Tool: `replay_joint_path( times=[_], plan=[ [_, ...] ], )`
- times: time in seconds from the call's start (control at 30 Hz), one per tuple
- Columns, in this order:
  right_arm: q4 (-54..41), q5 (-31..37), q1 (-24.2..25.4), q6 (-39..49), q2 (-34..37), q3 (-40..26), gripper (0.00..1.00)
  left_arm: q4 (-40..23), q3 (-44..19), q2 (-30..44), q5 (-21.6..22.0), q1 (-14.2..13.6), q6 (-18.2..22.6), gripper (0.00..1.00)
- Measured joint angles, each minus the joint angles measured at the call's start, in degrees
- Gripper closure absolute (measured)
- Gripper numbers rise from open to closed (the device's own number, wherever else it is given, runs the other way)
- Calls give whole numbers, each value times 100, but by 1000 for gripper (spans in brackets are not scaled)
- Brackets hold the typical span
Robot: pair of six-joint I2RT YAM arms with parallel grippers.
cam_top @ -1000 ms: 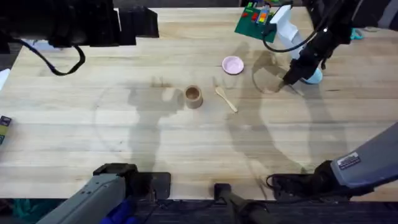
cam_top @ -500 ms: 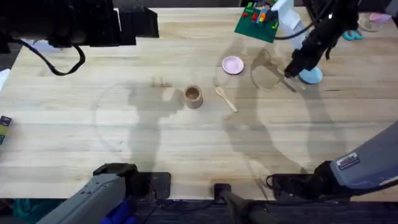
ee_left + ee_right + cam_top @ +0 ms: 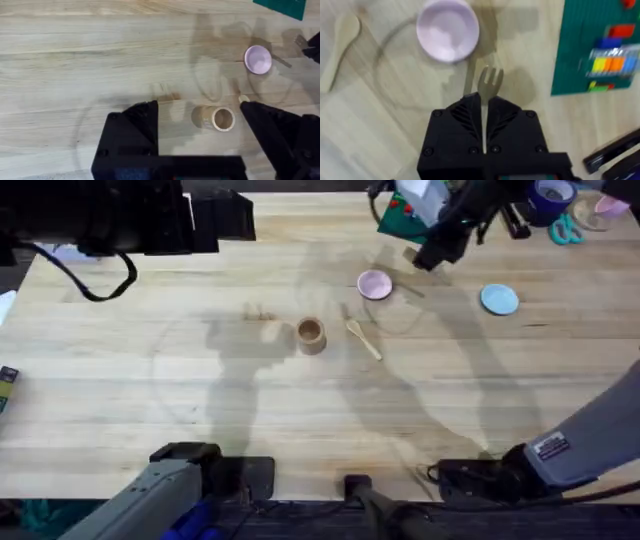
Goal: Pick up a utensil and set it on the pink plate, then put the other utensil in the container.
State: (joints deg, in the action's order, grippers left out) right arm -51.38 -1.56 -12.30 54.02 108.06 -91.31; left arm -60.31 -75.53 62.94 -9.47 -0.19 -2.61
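Note:
My right gripper (image 3: 428, 258) is shut on the handle of the wooden fork (image 3: 490, 81), whose tines stick out past the fingers. It hangs just right of and beyond the pink plate (image 3: 375, 284) (image 3: 448, 30), which has nothing on it. The wooden spoon (image 3: 363, 338) (image 3: 338, 44) lies flat on the table between the plate and the wooden cup (image 3: 312, 335). The cup stands upright in the left wrist view (image 3: 216, 118), right ahead of my open, empty left gripper (image 3: 199, 107).
A light-blue plate (image 3: 499, 299) sits right of the pink one. A green baseplate with coloured bricks (image 3: 400, 215) (image 3: 600, 45) lies at the far edge by the right gripper. The left arm (image 3: 120, 220) looms large and dark at the upper left.
The right gripper, holding the fork, has moved left and away from the blue plate to beside the pink plate. The blue plate now shows in full. The left arm has not moved.

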Motion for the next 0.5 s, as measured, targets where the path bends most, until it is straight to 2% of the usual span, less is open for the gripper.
replay_joint_path(
  times=[0.23,0.5],
  plan=[
    [582,-24,-382,2,0,0,970,2,-1,0,0,0,0,7],
    [912,-90,-581,2,1,0,970,2,-2,0,0,0,0,7]
  ],
)
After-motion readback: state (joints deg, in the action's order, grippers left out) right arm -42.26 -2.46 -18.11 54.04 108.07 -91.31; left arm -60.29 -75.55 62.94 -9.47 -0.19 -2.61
